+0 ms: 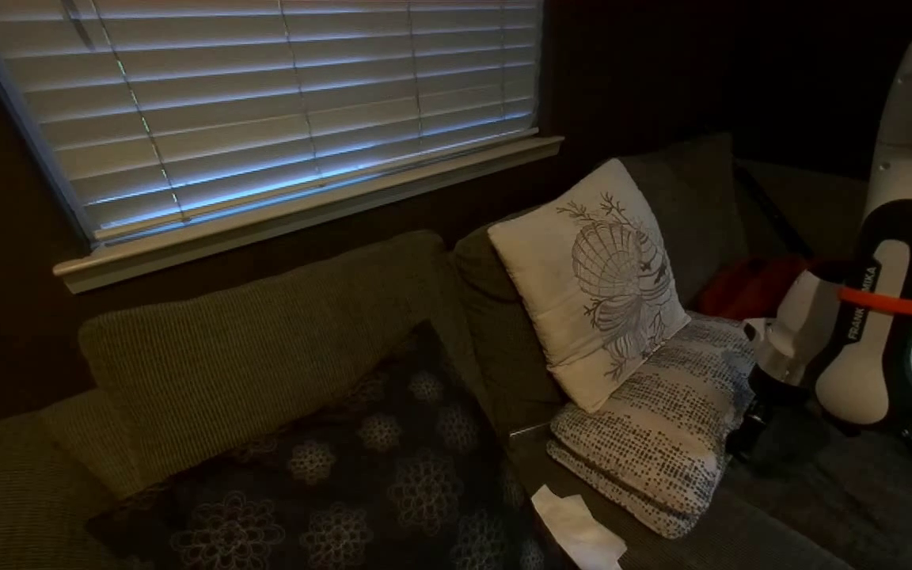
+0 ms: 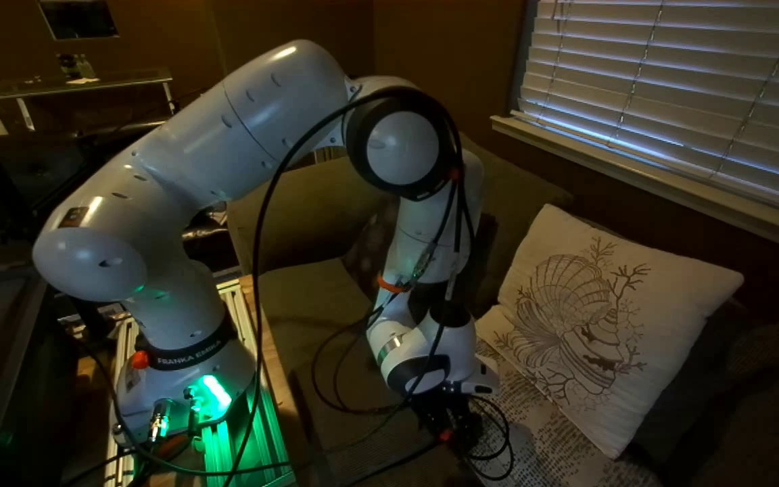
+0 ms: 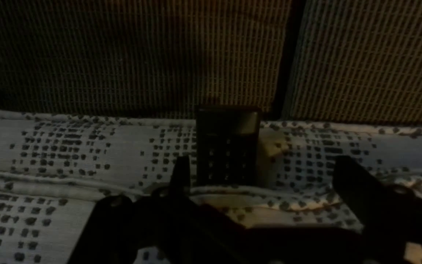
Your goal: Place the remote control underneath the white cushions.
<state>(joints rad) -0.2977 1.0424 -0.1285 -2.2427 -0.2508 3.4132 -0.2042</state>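
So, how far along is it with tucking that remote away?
Looks done: the remote control is at the speckled cushion, one end seemingly hidden there. In hand: nothing; the claw stands open. Left: probably pushing the remote control farther underneath, since much of it shows.

arm (image 2: pixel 241 135): arched, bent downward | pincer (image 3: pixel 262 165): spread wide apart

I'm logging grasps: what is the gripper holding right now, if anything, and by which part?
Nothing is held: in the wrist view the gripper is open, its fingers wide apart, with the remote control showing between them, ungripped.
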